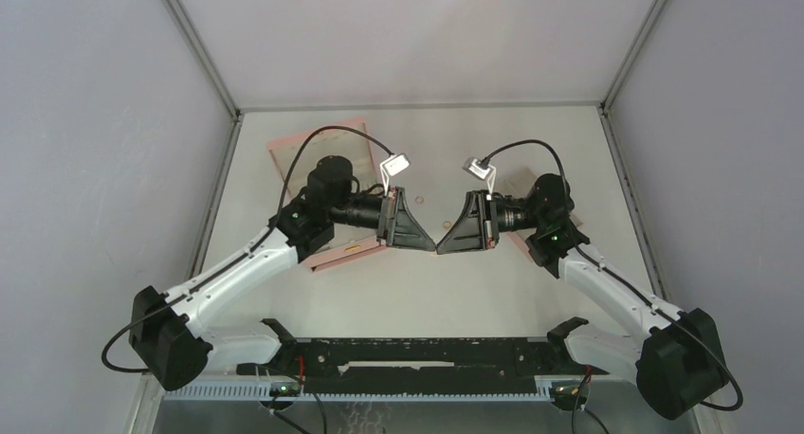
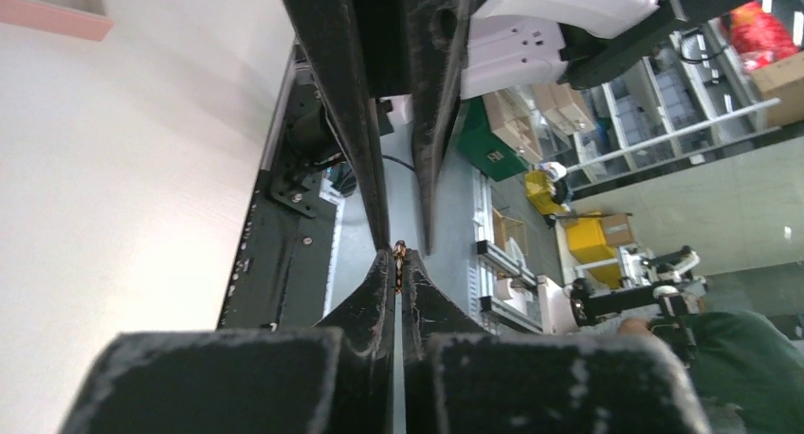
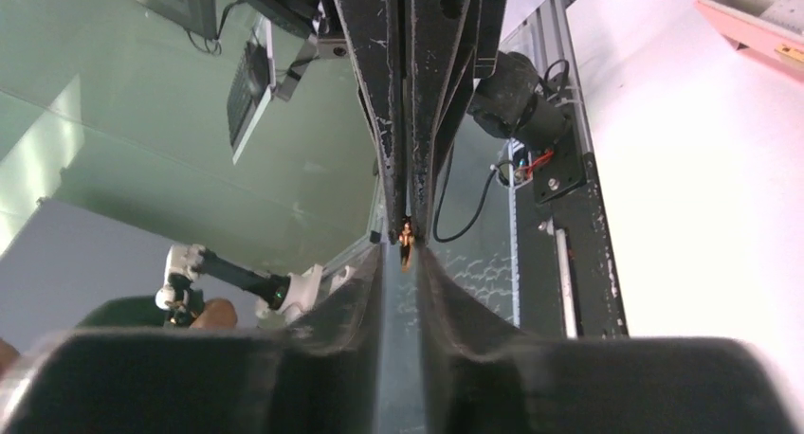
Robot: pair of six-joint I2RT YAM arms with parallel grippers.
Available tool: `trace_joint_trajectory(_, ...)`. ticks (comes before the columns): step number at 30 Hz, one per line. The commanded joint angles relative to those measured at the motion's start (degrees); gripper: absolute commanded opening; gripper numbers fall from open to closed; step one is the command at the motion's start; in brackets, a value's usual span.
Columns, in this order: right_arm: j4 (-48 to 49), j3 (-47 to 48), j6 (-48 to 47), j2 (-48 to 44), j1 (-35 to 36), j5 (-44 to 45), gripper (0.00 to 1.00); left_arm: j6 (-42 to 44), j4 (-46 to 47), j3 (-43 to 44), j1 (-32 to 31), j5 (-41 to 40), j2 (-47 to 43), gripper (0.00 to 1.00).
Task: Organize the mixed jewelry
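My two grippers meet tip to tip above the middle of the table. My left gripper (image 1: 433, 248) (image 2: 399, 256) is shut on a tiny orange-copper ring (image 2: 399, 260), pinched edge-on at its very fingertips. My right gripper (image 1: 441, 248) (image 3: 405, 247) faces it with its jaws a narrow gap apart. The same ring (image 3: 406, 237) shows between the right fingertips, still held by the left fingers coming from above. Whether the right fingers touch it I cannot tell. Another ring (image 1: 418, 199) lies on the table behind the left gripper. One more lies just beyond where the grippers meet.
A pink box (image 1: 318, 145) lies at the back left, partly under my left arm. A pink-edged compartmented tray (image 3: 758, 12) sits under my right arm (image 1: 520, 244). A black rail (image 1: 417, 353) runs along the near edge.
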Motion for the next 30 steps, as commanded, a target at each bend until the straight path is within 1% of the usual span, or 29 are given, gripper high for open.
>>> trace_joint_trajectory(1,-6.0,2.9,-4.9,-3.5,-2.7,3.0,0.4,8.2,-13.3,5.5,1.3,-5.8,-3.0,0.0)
trace_joint_trajectory(2,-11.6,3.8,-8.0,-4.6,-3.6,4.1,0.49,8.9,-15.1,5.7,2.3,-7.1,-3.6,0.0)
trace_joint_trajectory(3,-17.9,5.0,-11.9,-5.6,-4.6,5.7,0.54,9.3,-16.8,5.6,3.4,-8.4,-4.5,0.0)
trace_joint_trajectory(5,-29.6,7.8,-19.5,-7.5,-6.7,10.4,0.57,10.6,-21.5,6.0,6.1,-14.3,-6.3,0.0)
trace_joint_trajectory(6,-35.2,9.0,-22.4,-8.3,-7.8,13.8,0.58,12.0,-25.3,6.6,6.8,-20.3,-7.6,0.0)
trace_joint_trajectory(7,-40.1,10.2,-25.3,-9.2,-8.8,19.3,0.58,13.5,-29.0,7.4,7.2,-27.9,-8.4,0.0)
trace_joint_trajectory(8,-43.9,10.7,-26.4,-9.8,-9.5,22.2,0.58,14.3,-32.7,8.1,7.1,-36.3,-9.1,0.0)
trace_joint_trajectory(9,-47.1,11.2,-27.9,-10.3,-9.9,26.9,0.58,14.7,-35.0,8.2,7.1,-45.0,-9.6,0.0)
trace_joint_trajectory(11,-50.8,11.3,-29.3,-11.2,-10.5,34.8,0.58,14.5,-39.1,7.5,7.2,-62.2,-10.0,0.0)
trace_joint_trajectory(12,-51.9,11.4,-29.5,-12.0,-10.6,37.3,0.58,14.7,-40.1,6.7,7.1,-69.1,-9.8,0.0)
trace_joint_trajectory(14,-52.6,11.3,-29.7,-13.5,-10.4,40.5,0.58,14.9,-40.4,4.7,7.3,-79.5,-9.1,0.0)
trace_joint_trajectory(16,-52.6,11.3,-30.1,-14.7,-10.5,42.4,0.58,15.8,-39.7,3.3,8.4,-82.9,-7.2,0.0)
trace_joint_trajectory(18,-52.6,11.3,-30.2,-15.4,-10.9,43.1,0.57,16.0,-38.6,2.4,11.2,-81.1,-4.5,0.0)
trace_joint_trajectory(21,-53.1,11.3,-30.4,-15.2,-11.2,42.4,0.57,16.2,-33.9,-0.4,16.1,-77.4,-2.6,0.0)
trace_joint_trajectory(24,-54.4,11.3,-30.9,-14.9,-11.3,41.8,0.56,17.0,-30.2,-2.2,17.9,-78.4,-2.3,0.0)
trace_joint_trajectory(28,-54.8,10.8,-31.4,-14.3,-11.4,41.4,0.56,18.3,-29.6,-1.9,19.6,-81.6,0.5,0.0)
trace_joint_trajectory(30,-54.3,10.5,-31.2,-14.0,-11.4,41.1,0.56,19.2,-28.8,-1.9,20.2,-81.8,2.0,0.0)
